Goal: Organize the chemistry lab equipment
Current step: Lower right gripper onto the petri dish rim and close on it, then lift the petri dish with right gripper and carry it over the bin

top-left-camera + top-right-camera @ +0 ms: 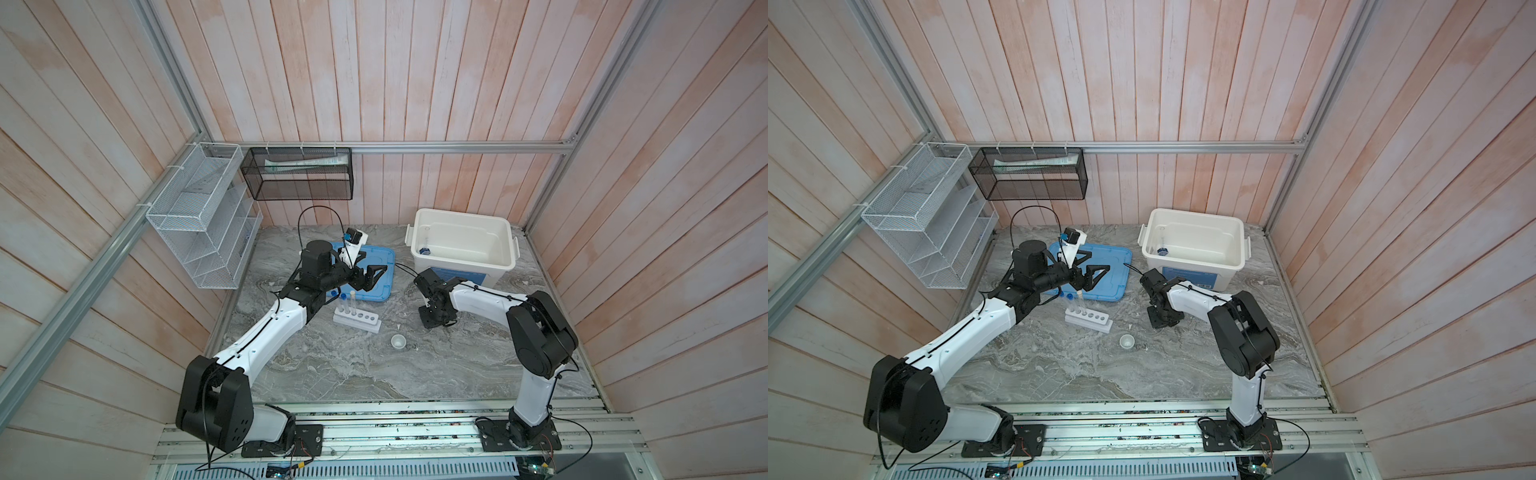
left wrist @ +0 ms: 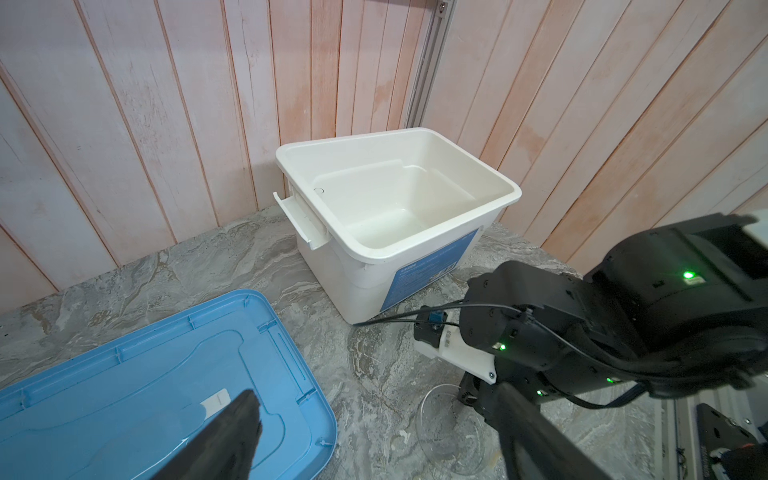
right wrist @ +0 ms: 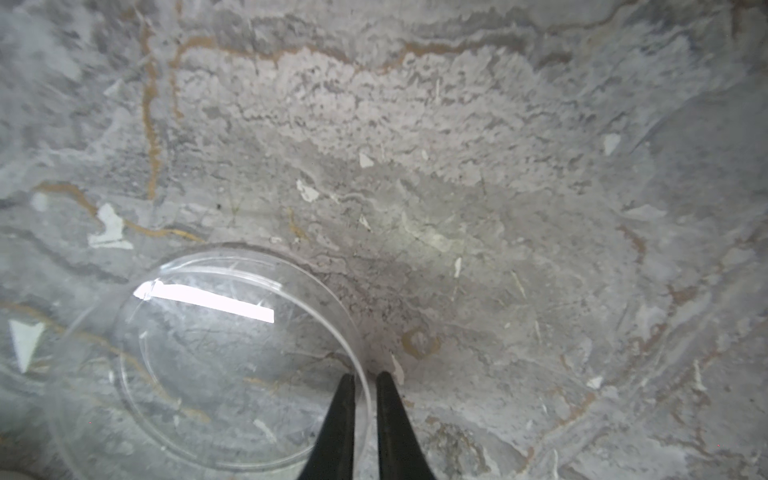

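Clear dish (image 3: 232, 361) | wrist views only | right jaws astride rim, perhaps gripping

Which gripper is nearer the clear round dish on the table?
Right. The right gripper straddles the rim of the clear dish; the left gripper hangs open above the blue lid, well apart from the dish.

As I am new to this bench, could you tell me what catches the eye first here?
The open white bin at the back right of the table stands out, its blue lid lying flat to its left beneath the open left gripper. Nearer the front, the right gripper points down with its fingers either side of the rim of a clear dish.
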### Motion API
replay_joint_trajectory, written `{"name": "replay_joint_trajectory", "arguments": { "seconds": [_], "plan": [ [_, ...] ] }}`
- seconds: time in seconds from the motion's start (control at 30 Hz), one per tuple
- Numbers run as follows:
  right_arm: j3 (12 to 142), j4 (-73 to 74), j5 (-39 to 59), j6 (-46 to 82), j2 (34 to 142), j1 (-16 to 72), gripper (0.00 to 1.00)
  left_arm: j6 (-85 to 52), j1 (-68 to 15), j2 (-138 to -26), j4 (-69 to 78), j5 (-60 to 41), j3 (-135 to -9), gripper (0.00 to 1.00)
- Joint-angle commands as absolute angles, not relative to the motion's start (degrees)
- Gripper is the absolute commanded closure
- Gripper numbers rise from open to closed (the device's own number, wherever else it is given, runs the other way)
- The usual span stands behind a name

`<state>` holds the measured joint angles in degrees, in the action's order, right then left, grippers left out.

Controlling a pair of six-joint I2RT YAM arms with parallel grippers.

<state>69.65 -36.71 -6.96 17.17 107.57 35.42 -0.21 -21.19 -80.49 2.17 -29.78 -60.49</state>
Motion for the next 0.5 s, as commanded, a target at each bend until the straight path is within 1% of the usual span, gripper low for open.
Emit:
{"name": "replay_joint_trajectory", "arguments": {
  "seconds": [0.0,0.17,0.37,0.47],
  "plan": [
    [68.71,-35.58,-6.39,17.88,107.58,34.9,0.86,0.26,-21.45,-81.11,1.28,-30.15,-62.48,0.11],
    [68.63,-35.86,-6.46,17.46,107.01,34.55,0.93,0.26,-21.62,-81.56,1.23,-30.06,-62.93,0.11],
    [70.5,-39.31,-6.63,15.99,105.38,34.35,0.99,0.15,-21.97,-81.87,1.49,-29.97,-62.83,0.11],
    [73.26,-43.06,-6.18,14.25,104.23,34.35,0.99,0.26,-22.06,-82.06,1.41,-29.97,-63.01,0.11]
  ]
}}
